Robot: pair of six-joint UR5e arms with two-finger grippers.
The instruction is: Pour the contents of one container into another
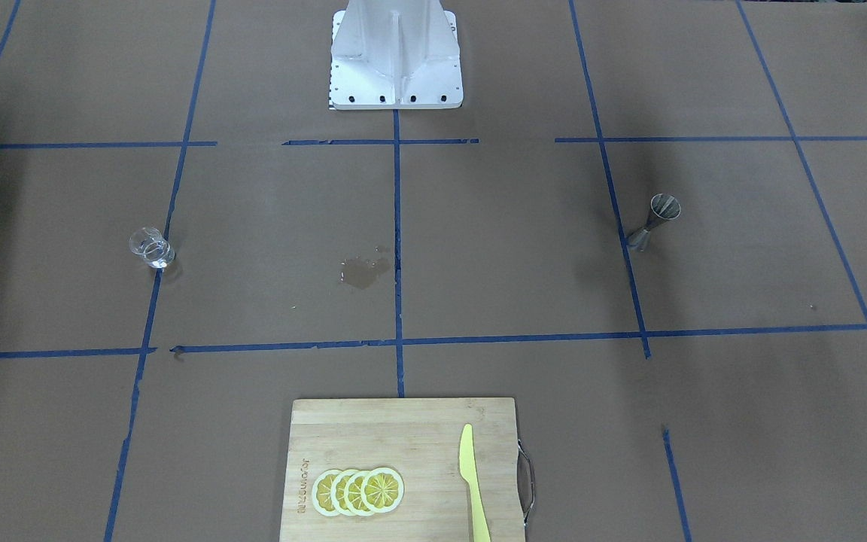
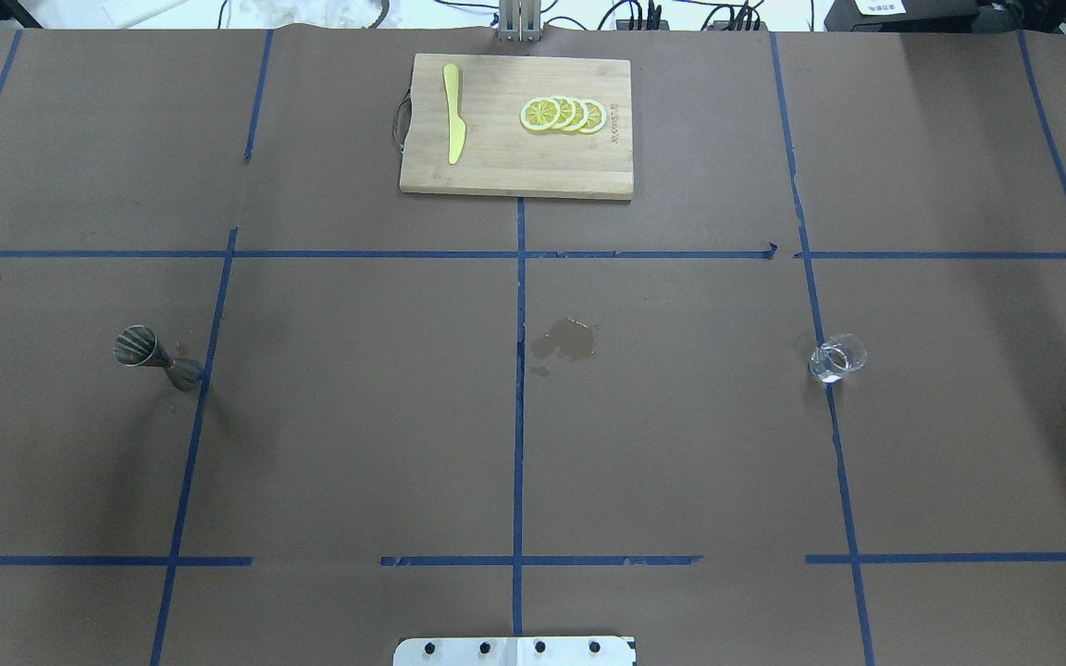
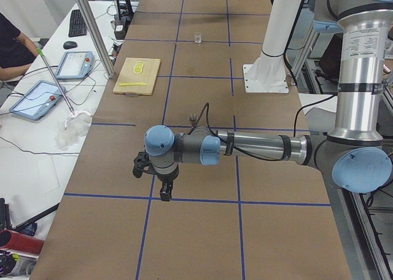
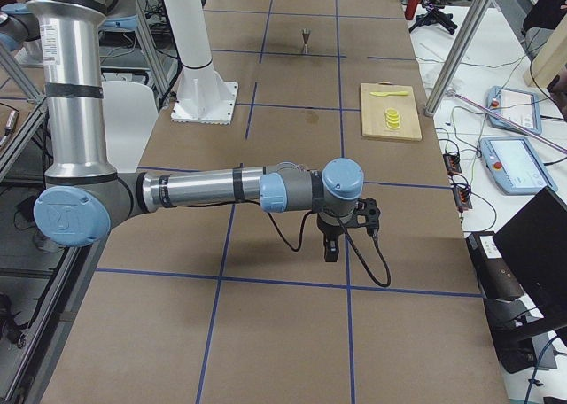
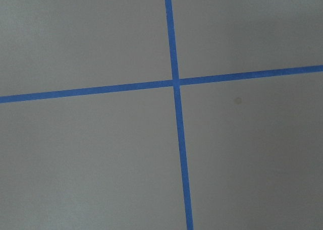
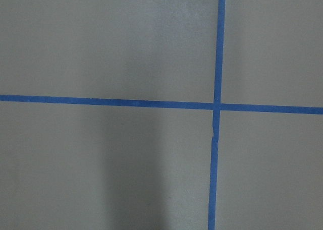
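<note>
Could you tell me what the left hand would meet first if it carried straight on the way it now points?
The left hand points down; it would likely meet only the bare table paper, near a blue tape crossing.

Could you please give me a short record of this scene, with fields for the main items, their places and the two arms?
glass cup: upright, robot's right side, nothing touching it
jigger: upright, robot's left side, far from the cup
dark stain: between the two, near the centre line
cutting board: far edge, bearing lemon slices and a yellow knife
left tool: off at its own end, near neither vessel; open or shut cannot be told
right tool: likewise
pouring: not yet begun
</note>
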